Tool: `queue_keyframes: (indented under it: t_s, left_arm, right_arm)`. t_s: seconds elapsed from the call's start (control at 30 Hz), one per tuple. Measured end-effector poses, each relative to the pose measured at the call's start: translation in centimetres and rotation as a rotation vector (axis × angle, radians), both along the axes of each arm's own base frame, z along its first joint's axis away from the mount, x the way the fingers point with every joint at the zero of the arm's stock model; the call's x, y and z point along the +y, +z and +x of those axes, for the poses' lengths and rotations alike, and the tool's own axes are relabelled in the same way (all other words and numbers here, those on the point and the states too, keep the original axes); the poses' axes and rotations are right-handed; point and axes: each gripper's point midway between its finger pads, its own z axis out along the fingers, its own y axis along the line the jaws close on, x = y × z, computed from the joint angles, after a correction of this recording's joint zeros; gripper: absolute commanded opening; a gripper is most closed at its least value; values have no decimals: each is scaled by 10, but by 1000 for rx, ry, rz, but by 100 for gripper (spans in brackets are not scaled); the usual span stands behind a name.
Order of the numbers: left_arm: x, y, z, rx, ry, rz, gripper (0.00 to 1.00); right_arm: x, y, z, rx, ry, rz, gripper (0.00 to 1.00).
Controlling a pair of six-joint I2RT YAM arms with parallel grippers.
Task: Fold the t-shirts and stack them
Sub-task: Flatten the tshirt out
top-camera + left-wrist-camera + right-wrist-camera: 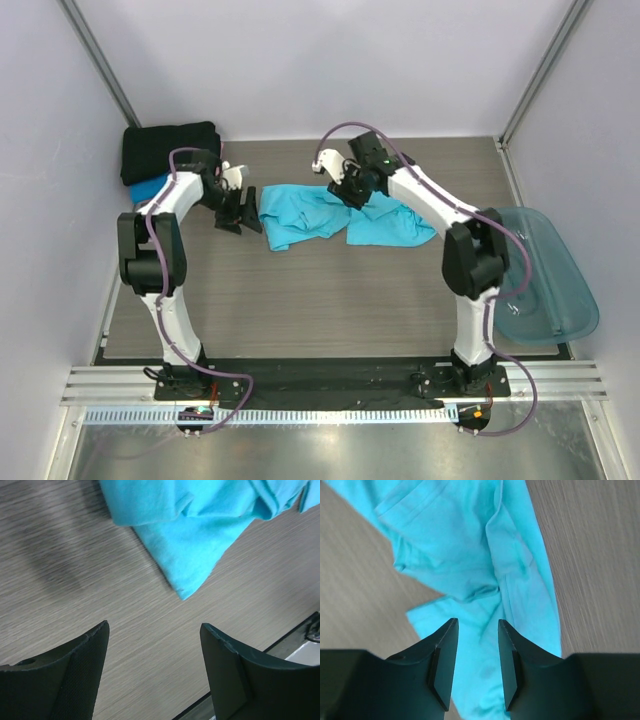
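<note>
The shirt (330, 215) lies crumpled on the table (300, 300), soft, light and floppy, probably best pinched at hem corners; the left gripper (154, 629) stands wide open just beside one corner, the right gripper (477, 625) part-open and empty over its rumpled middle.

A grey-brown wood-grain table (330, 300) carries everything. A turquoise shirt (300, 215) lies crumpled and spread across its far middle, directly on the surface. In the far left corner sits a folded black shirt (165, 148), with a blue shirt (150, 187) peeking out beneath it. A teal tub (545, 290) rests at the right edge, partly hanging past it.
</note>
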Motion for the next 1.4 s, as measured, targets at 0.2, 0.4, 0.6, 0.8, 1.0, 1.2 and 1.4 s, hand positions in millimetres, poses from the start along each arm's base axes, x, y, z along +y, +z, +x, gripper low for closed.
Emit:
queue_keyframes:
  t_s: [0.2,0.4,0.6,0.8,1.0,1.2,1.4]
  left_arm:
    - [-29,0,9,18,-26,-65,69]
    - [-66,-30,7,85,-101,-40,61]
    - [-73,-39,-1,129,-107,-25,56]
    - [-68,-43,-1,133,-96,7,11]
    - [-63,-45,0,127,-96,35,5]
    - [-61,-48,-2,129,-96,55,4]
    - [-57,-50,-4,130,-94,74,3]
  right_arm:
    - [18,-54,45,69,-71,-1,44]
    - [15,-69,68,81,-119,9,46]
    - [26,-55,85,63,-141,79,49]
    - [45,-52,75,101,-99,138,50]
    - [63,-56,64,136,-50,169,50]
    - [79,-77,66,160,-26,173,51]
    - [86,-104,71,190,-38,167,41]
